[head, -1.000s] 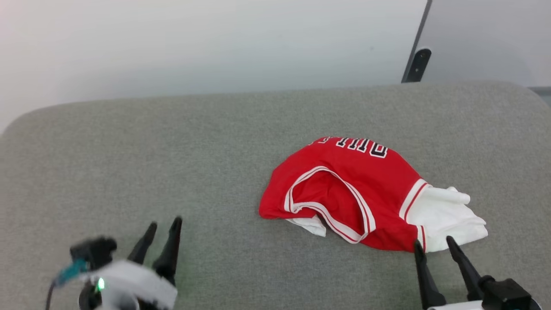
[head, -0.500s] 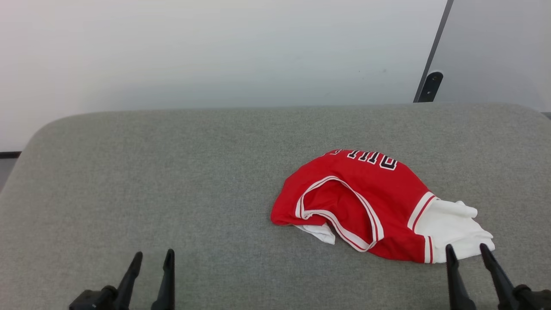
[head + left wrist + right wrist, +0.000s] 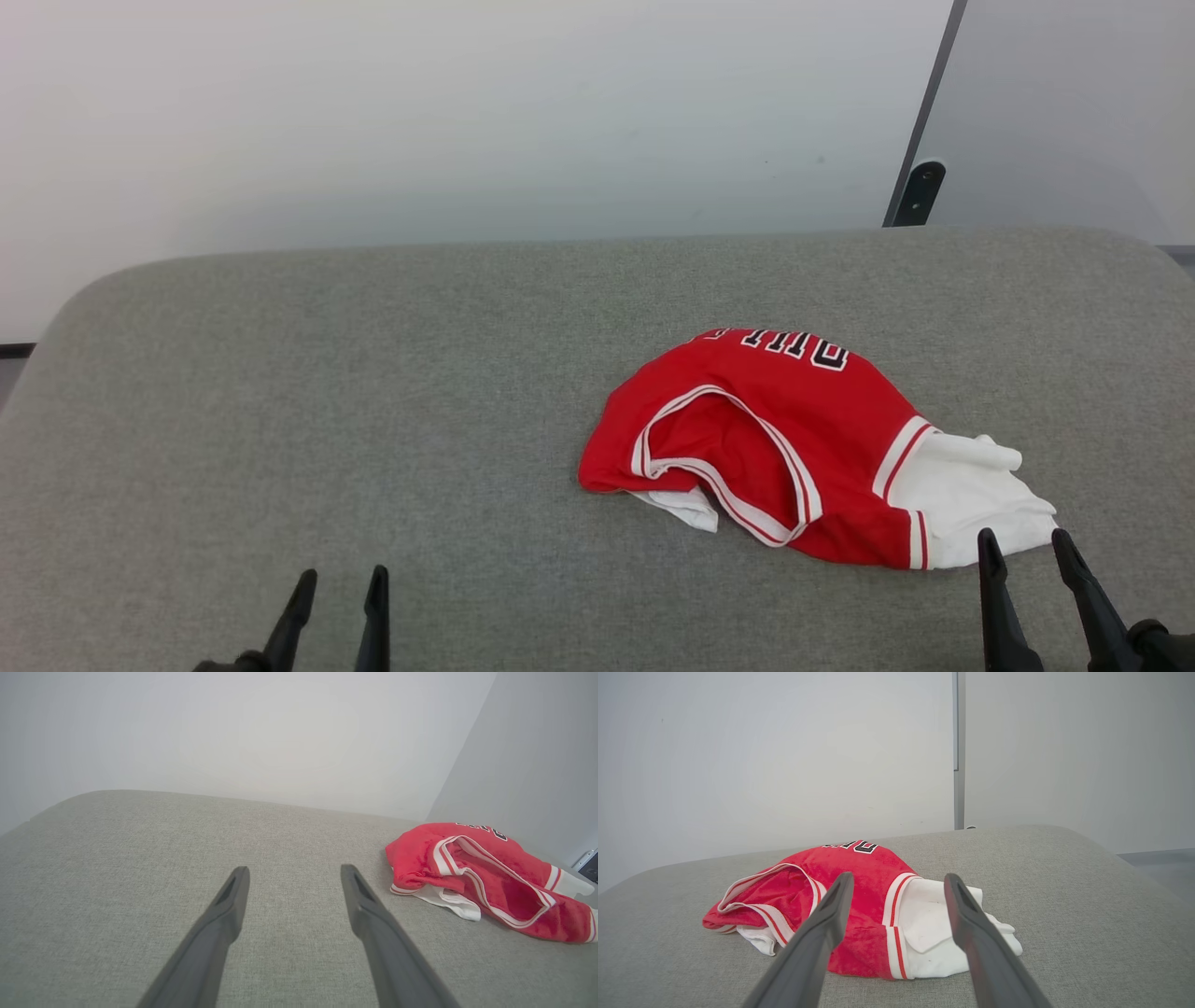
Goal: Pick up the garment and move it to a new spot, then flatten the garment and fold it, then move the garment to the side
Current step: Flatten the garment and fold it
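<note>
The work surface (image 3: pixel 373 373) is a broad pad covered in grey woven fabric, with rounded far corners and a softly rounded far edge. Behind it stands a plain white wall (image 3: pixel 467 112), which meets a greyer panel (image 3: pixel 1074 112) on the right at a slim dark strip (image 3: pixel 936 75). This strip slants downward in the head view, with a small dark round-topped bracket (image 3: pixel 916 191) beside its lower end, just above the pad's far edge. A dark baseboard (image 3: pixel 17 350) shows at the wall's foot on the far left, and a patch of grey floor (image 3: pixel 1167 863) lies beyond the pad's right edge in the right wrist view.
</note>
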Robot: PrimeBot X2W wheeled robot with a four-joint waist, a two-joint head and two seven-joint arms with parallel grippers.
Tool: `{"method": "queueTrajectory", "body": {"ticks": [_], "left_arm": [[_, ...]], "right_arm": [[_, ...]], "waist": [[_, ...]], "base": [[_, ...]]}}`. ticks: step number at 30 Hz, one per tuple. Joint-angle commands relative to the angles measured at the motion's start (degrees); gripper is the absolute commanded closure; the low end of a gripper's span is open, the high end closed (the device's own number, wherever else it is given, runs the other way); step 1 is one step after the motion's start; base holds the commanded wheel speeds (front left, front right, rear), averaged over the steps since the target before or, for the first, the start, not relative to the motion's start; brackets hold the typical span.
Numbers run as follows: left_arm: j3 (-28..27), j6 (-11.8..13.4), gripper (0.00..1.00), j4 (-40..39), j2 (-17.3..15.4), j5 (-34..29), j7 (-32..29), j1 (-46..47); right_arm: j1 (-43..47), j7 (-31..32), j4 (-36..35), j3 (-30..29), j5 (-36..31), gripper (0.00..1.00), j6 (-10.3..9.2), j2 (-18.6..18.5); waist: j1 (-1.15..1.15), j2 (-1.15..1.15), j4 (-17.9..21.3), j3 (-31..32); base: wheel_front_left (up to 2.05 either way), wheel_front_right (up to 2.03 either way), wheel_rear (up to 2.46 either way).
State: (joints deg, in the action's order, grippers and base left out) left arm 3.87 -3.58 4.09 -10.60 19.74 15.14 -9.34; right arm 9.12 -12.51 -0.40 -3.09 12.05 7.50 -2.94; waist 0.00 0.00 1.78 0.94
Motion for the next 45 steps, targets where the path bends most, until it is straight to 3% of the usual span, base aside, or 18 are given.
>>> {"method": "queueTrajectory", "body": {"ticks": [1, 19, 27, 31, 35, 40, 45], "left_arm": [[-0.51, -0.54, 0.00, 0.14, 0.49, -0.50, 0.00, -0.50], [-0.91, -3.11, 0.00, 1.27, 0.76, -2.99, 0.01, 3.75], [5.74, -3.89, 0.00, 4.11, -3.23, -1.87, -3.80, 22.55], [13.49, -3.83, 0.00, 9.39, -6.27, 3.11, -11.88, 35.68], [21.96, -3.80, 0.00, 18.24, -8.97, 11.60, -25.31, 45.77], [31.61, -3.84, 0.00, 24.97, -11.75, 25.89, -43.50, 52.04], [36.14, -3.85, 0.00, 28.98, -13.79, 33.85, -51.70, 55.43]], "right_arm": [[0.54, -0.11, 0.17, 0.28, 0.25, 0.00, -0.02, 0.08], [-1.28, -0.69, 1.34, 1.68, 0.63, 0.00, -0.02, 0.08], [-2.93, -1.20, 2.03, 2.80, 1.43, 0.00, -0.02, 0.08], [-4.39, -1.69, 2.43, 3.54, 2.01, 0.00, -0.02, 0.07], [-6.10, -2.25, 3.33, 4.66, 2.46, 0.00, -0.02, 0.08], [-7.95, -2.62, 4.64, 6.24, 3.45, 0.00, -0.02, 0.08], [-9.79, -2.73, 4.52, 6.72, 3.89, 0.00, -0.02, 0.09]], "waist": [[0.00, 0.00, 0.07, -0.04], [0.00, 0.00, 0.13, -0.27], [0.00, 0.00, 0.88, -1.66], [0.00, 0.00, 2.01, -3.74], [0.00, 0.00, 3.24, -5.36], [0.00, 0.00, 4.90, -7.14], [0.00, 0.00, 6.09, -9.49]], "base": [[0.00, 0.00, 0.00], [0.00, 0.00, 0.00], [0.00, 0.00, 0.00], [0.00, 0.00, 0.00], [0.00, 0.00, 0.00], [0.00, 0.00, 0.00], [0.00, 0.00, 0.00]]}}
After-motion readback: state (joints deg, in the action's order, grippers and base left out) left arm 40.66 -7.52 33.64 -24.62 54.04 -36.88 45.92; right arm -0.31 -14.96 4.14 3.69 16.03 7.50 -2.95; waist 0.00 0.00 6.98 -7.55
